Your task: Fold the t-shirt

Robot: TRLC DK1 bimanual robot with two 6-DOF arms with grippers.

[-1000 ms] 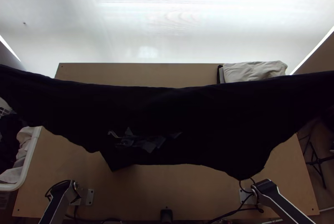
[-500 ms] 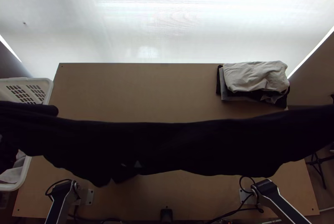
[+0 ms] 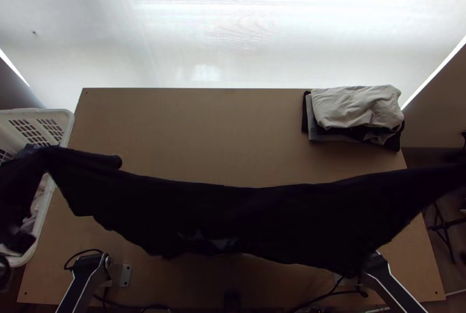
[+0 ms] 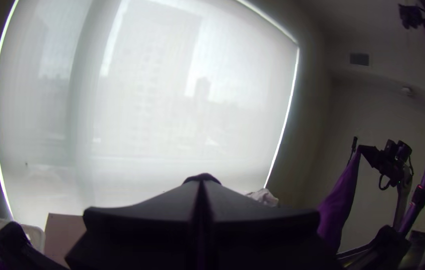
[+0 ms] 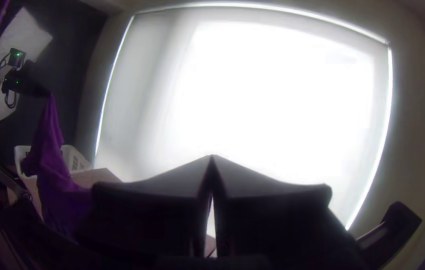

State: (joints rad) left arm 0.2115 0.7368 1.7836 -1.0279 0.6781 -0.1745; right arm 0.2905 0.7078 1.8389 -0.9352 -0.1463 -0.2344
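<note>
The dark t-shirt (image 3: pixel 250 214) hangs stretched in a long sagging band between the two raised arms, over the nearer part of the table. It looks purple in the left wrist view (image 4: pixel 340 207) and right wrist view (image 5: pixel 52 170). A dark part of my left gripper (image 3: pixel 18 241) shows at the left edge, over the basket; in its wrist view my left gripper (image 4: pixel 201 181) is shut on one upper end of the shirt. My right gripper (image 5: pixel 212 156), its fingertips together, is shut on the opposite end. Folds hide the shirt's lower layers.
A folded clothing stack (image 3: pixel 355 109), pale cloth on top, lies at the table's far right corner. The white basket (image 3: pixel 67 120) with clothes stands along the left side. Bare wood (image 3: pixel 192 132) lies beyond the shirt.
The shirt has come down the picture toward the arms' bases, uncovering the clothing stack and the basket's far part. Its left end has moved inward. Both grippers' hold seems unchanged.
</note>
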